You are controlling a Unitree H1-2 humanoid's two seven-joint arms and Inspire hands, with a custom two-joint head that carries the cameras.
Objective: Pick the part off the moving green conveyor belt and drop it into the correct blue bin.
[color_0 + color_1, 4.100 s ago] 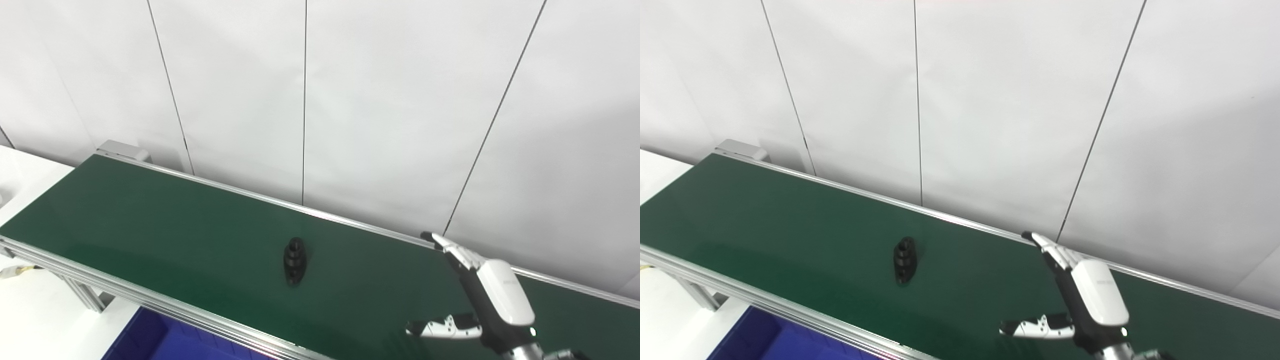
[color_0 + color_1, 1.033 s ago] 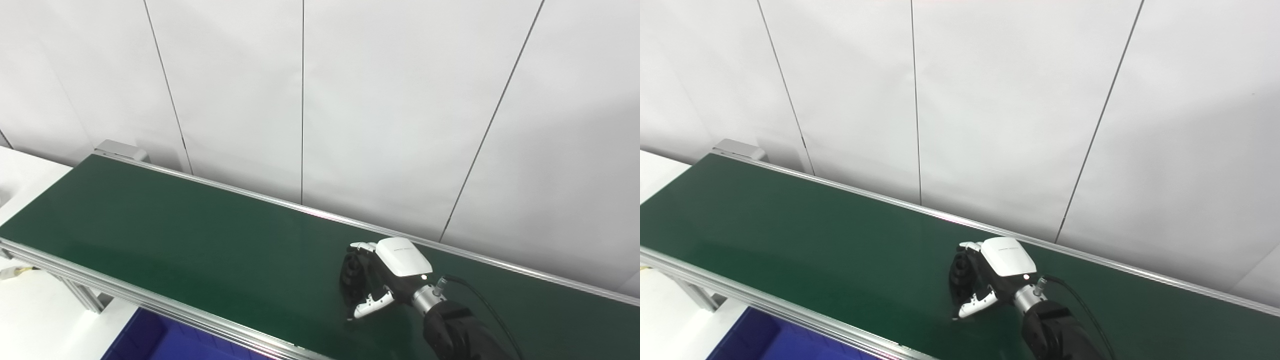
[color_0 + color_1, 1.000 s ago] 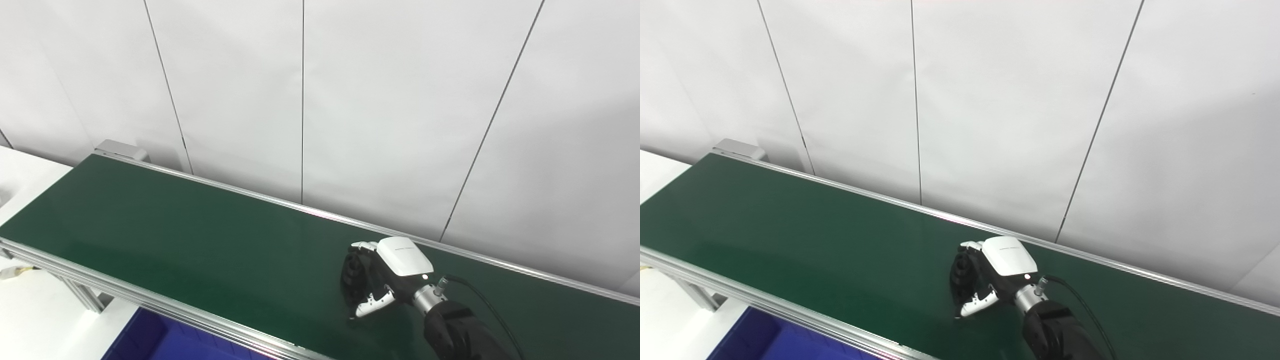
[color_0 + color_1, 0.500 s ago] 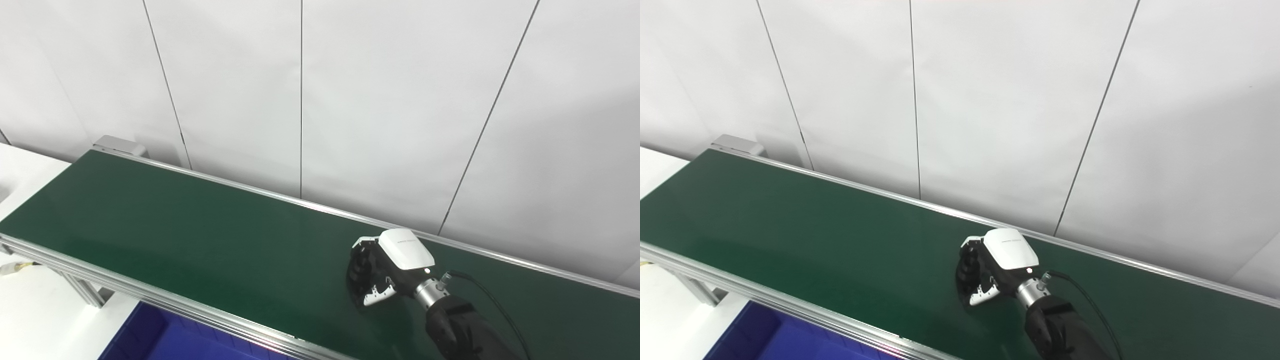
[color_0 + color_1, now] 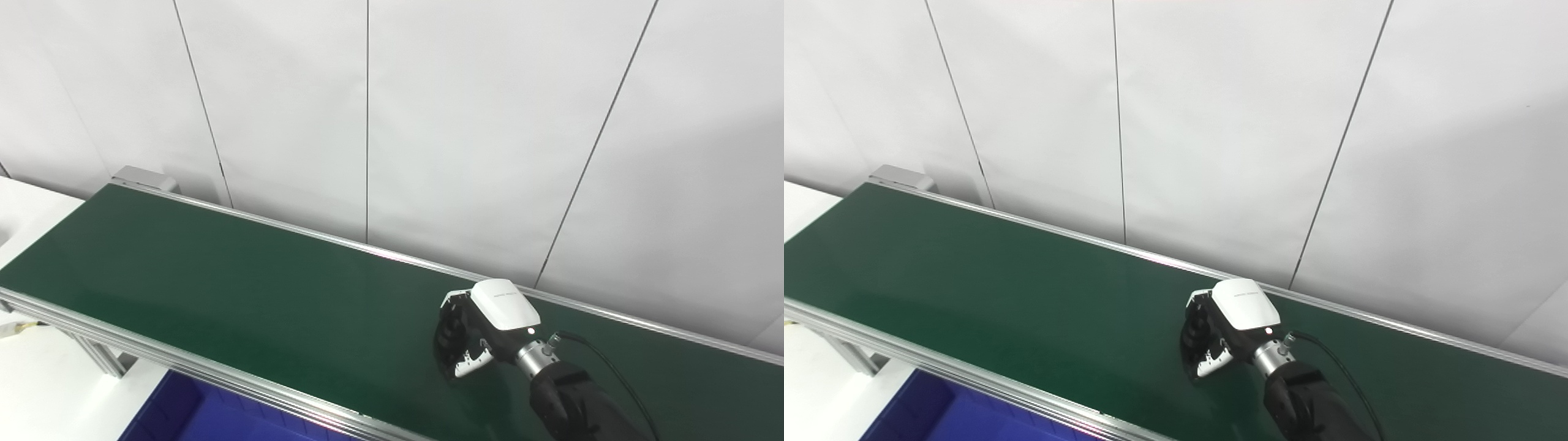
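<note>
The green conveyor belt [image 5: 245, 294] runs from upper left to lower right. Over its right half my right hand [image 5: 484, 324] is shut on the small black part [image 5: 446, 337], which shows only as a dark lump between the curled fingers and the thumb. The same hand [image 5: 1228, 334] and part [image 5: 1193, 337] appear in the right eye view. I cannot tell whether the part still touches the belt. A corner of the blue bin [image 5: 177, 416] shows below the belt's near rail. My left hand is out of view.
The belt's aluminium near rail [image 5: 184, 367] and far rail [image 5: 343, 242] border the belt. White wall panels [image 5: 429, 122] stand right behind it. A white tabletop [image 5: 37, 386] lies at lower left. A black cable [image 5: 612, 373] trails from my right wrist.
My right hand came in from the lower right and closed on the part, which had ridden rightward along the belt. Then the fingers tightened. The view shifted slightly.
</note>
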